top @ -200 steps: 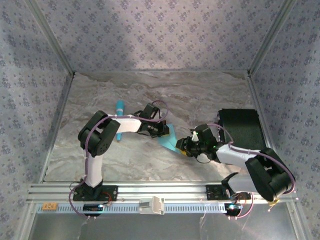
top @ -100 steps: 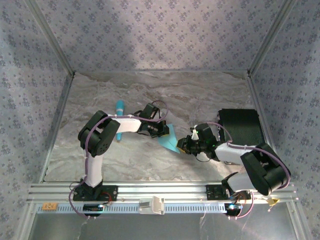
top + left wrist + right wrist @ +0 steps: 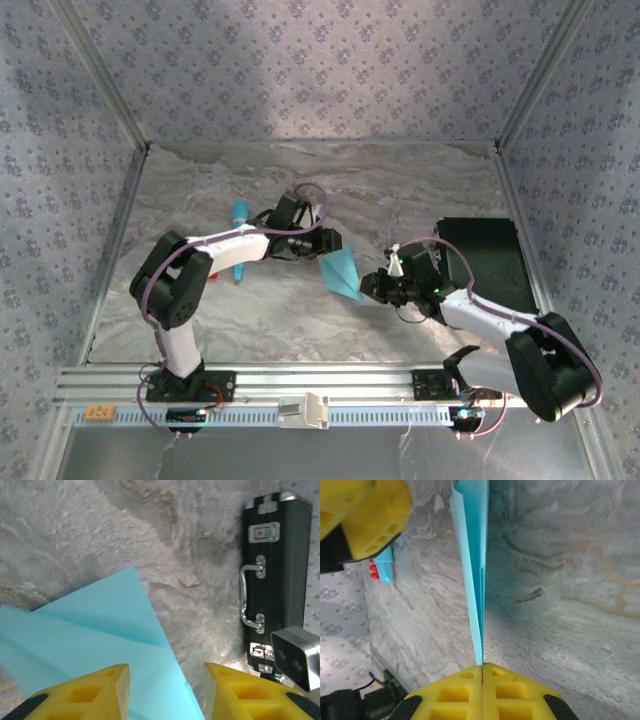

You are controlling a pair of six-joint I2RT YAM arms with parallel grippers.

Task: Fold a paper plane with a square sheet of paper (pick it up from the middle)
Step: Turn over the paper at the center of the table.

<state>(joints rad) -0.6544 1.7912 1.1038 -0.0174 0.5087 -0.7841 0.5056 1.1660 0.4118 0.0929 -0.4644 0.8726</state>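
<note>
The square sheet of paper is light cyan-blue and folded into a layered, pointed shape, and it stands on edge between the two grippers. My right gripper is shut on its near lower edge. In the right wrist view the folded layers rise straight out of the closed yellow jaws. My left gripper is at the paper's far upper side. Its yellow fingers stand apart, with the paper lying loose between and below them.
A black case with metal latches lies at the right, also seen in the left wrist view. A turquoise pen-like stick lies under the left forearm. Patterned walls enclose the marbled table.
The left gripper has opened and let go of the paper, shifting slightly back. The right gripper has closed on the paper's edge, and the paper now stands more upright.
</note>
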